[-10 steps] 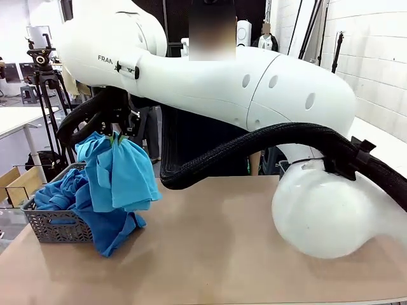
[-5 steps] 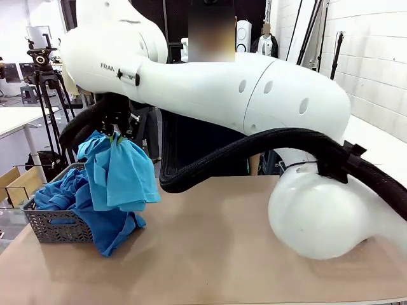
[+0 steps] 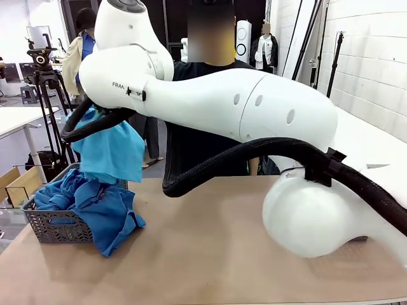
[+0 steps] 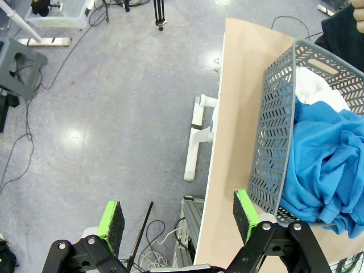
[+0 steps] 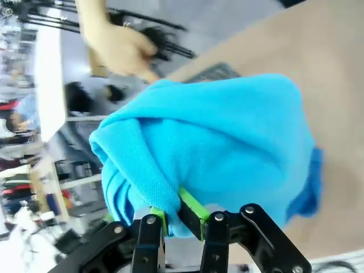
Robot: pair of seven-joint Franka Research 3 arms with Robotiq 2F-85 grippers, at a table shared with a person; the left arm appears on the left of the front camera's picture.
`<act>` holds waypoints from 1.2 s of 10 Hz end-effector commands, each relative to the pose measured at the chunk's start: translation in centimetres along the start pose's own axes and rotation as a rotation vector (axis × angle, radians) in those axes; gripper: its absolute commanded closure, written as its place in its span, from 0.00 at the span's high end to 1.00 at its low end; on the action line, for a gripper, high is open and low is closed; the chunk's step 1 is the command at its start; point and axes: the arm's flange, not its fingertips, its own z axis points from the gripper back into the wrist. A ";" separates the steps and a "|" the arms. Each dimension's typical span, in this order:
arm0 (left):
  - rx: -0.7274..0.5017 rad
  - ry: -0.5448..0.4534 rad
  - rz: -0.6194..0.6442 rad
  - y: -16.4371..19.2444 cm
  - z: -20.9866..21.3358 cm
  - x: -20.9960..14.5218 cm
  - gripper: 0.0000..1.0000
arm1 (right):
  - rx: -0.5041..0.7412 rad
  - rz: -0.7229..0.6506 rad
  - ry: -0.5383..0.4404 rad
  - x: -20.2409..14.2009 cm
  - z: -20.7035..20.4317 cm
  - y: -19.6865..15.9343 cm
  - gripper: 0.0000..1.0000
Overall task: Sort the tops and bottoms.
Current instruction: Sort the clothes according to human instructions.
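Right gripper [image 5: 170, 219]: one, jaws pinched on a fold of a sky-blue shirt [image 5: 216, 153], green pads pressed into the cloth on either side; in the front view the shirt [image 3: 109, 147] hangs in the air above the basket's far end, its top tucked behind the arm's black cable loop. Left gripper [image 4: 179, 219]: one, jaws spread wide with nothing between the pads, hanging over the floor just off the table's edge beside the basket [image 4: 273, 136]. Right arm [image 3: 241, 108]: one, white, reaching from the right across the middle to the left side of the table, its base joint bulking over the right half. Table [image 3: 216, 254]: one, tan top; the middle and near strip lie bare, with open room between the basket and the arm's base. Person [image 3: 197, 136]: one, in a dark top, standing at the far edge behind the arm; one hand [image 5: 116, 48] shows past the held shirt in the right wrist view, fingers curled. Basket [image 3: 54, 225]: one, grey lattice plastic, at the table's left end, its long side close along the table edge in the left wrist view. Shirts in the basket: a heap of blue cloth [image 3: 95, 210], the count of pieces not clear, spilling over the right rim onto the tabletop; one patch of white cloth [image 4: 315, 91] at the far end under the blue.
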 end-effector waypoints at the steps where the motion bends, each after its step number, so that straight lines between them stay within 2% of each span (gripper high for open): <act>1: 0.006 0.001 -0.007 0.2 0.1 -0.1 1.00 | 0.127 -0.066 0.052 0.8 -6.5 9.7 0.00; 3: 0.006 0.001 -0.007 0.2 0.1 -0.1 1.00 | 0.096 -0.073 0.128 -0.5 -10.8 10.2 0.00; 6: 0.006 0.001 -0.007 0.2 0.1 -0.1 1.00 | -0.036 -0.088 0.194 -2.8 -18.6 8.2 0.00; 11: 0.006 0.001 -0.007 0.2 0.1 -0.1 1.00 | -0.262 -0.034 0.311 -4.8 -25.5 4.0 0.00; 12: 0.006 0.001 -0.007 0.2 0.1 -0.1 1.00 | -0.270 -0.035 0.322 -5.0 -26.3 3.6 0.00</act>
